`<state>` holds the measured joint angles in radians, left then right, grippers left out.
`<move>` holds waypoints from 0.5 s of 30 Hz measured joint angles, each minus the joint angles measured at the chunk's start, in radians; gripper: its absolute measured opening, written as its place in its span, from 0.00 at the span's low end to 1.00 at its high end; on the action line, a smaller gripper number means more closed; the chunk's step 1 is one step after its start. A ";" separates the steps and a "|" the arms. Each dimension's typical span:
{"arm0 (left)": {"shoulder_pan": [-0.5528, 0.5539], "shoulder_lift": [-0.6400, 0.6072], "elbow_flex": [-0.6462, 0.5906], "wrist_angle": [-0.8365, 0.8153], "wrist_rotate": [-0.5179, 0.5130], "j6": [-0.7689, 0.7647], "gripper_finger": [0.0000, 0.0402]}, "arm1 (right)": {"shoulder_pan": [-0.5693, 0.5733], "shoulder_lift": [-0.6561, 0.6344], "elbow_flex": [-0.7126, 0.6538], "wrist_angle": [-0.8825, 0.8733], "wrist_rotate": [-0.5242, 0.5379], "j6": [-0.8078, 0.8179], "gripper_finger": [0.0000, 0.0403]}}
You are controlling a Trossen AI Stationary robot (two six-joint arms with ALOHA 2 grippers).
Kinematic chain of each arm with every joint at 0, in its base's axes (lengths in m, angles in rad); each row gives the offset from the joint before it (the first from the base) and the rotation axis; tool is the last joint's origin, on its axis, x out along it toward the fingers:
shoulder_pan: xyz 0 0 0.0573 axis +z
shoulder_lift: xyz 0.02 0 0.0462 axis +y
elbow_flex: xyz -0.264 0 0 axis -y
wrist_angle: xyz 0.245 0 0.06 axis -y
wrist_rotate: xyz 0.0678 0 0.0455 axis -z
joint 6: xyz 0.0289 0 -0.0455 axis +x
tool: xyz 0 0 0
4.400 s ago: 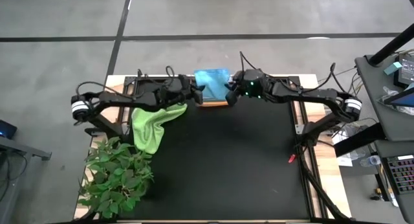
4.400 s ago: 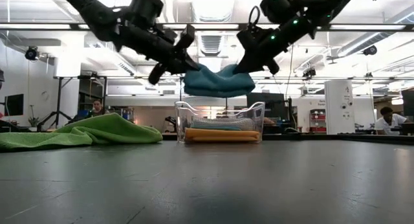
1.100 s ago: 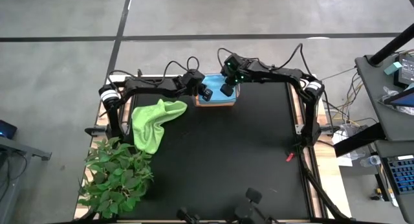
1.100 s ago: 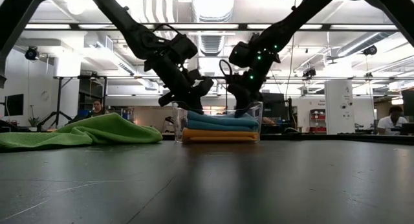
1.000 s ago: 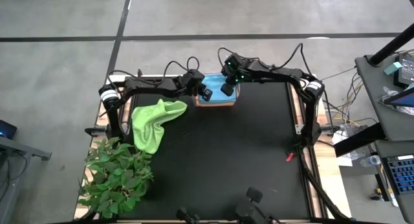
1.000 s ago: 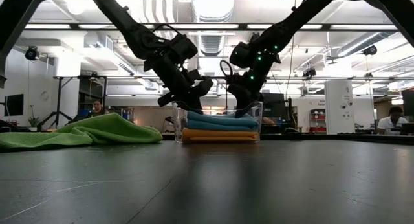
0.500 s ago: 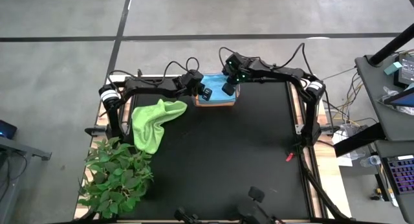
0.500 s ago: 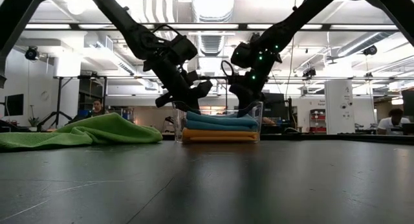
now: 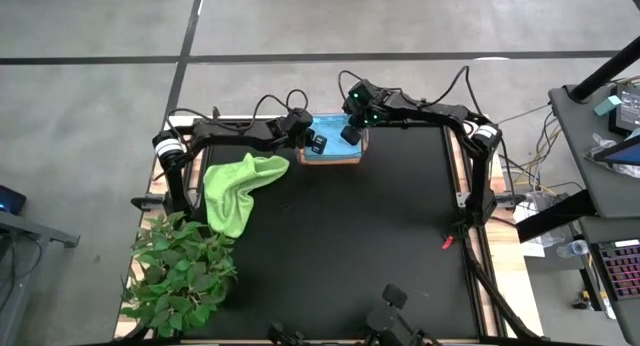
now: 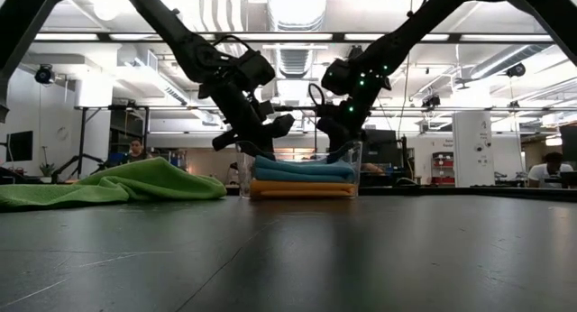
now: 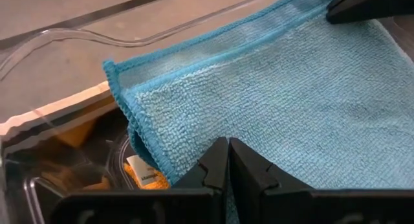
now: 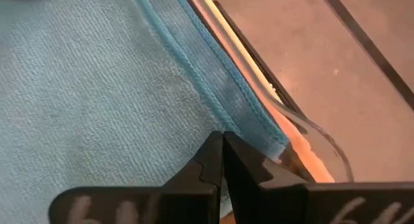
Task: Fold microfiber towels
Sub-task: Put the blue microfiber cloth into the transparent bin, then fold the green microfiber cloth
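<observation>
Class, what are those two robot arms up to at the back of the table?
Both arms reach into the clear bin at the table's far edge. The left hand and right hand, both shut, sit on the light blue towel topping the folded stack. The lime green towel lies crumpled on the table, unfolded.

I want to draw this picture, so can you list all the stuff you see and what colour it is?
Light blue towel: one, folded, top of the stack in the bin.
Teal towel: one, under the blue one.
Yellow-orange towel: one, bottom of the stack.
Clear bin: one, at the table's far edge.
Lime green towel: one, crumpled on the table's left side.
Plant: one, leafy green, near left corner.
Table: one, black.
Left gripper: dark, jaws shut, on the blue towel.
Right gripper: dark, jaws shut, on the blue towel.
</observation>
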<state>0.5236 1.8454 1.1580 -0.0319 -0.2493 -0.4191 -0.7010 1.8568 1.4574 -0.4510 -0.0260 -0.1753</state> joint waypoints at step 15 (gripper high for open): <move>-0.066 -0.139 0.006 -0.010 0.008 0.066 0.00 | 0.057 -0.205 -0.065 -0.076 0.001 0.035 0.02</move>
<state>0.4576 1.7060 1.1637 -0.0418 -0.2413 -0.3527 -0.6440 1.6518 1.3929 -0.5271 -0.0251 -0.1407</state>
